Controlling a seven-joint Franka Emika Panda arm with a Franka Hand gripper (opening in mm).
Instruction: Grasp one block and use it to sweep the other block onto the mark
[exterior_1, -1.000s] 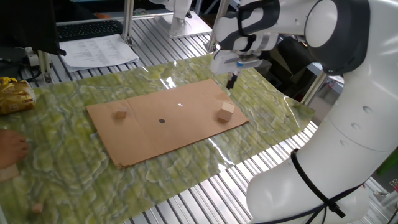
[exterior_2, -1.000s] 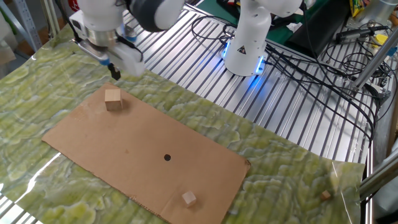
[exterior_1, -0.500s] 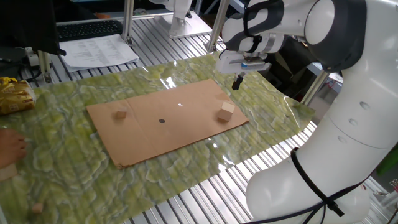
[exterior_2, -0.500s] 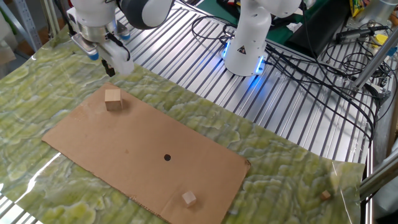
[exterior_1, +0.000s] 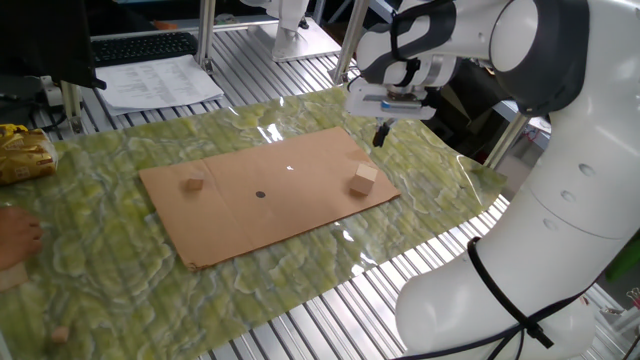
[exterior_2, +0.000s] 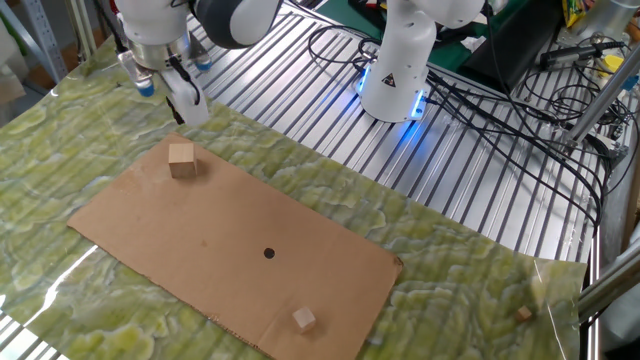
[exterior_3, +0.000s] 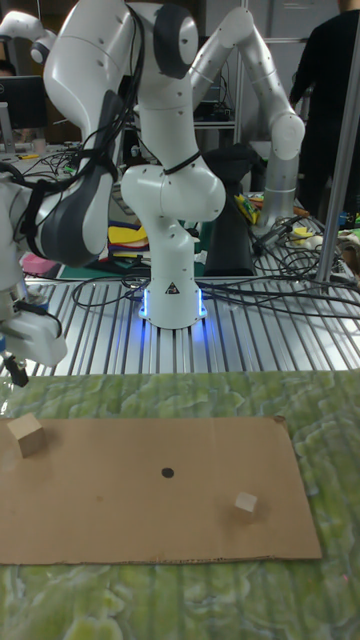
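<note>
The Franka arm's gripper hangs above the table, clear of everything, gripping nothing; its fingers are shut together. Just below and beside it, the larger block sits near the edge of a brown cardboard sheet laid on green patterned cloth. The mark, a dark dot, lies farther from the gripper at mid-sheet, and the smaller block rests beyond it, well apart from the gripper. No containers hold any piece.
</note>
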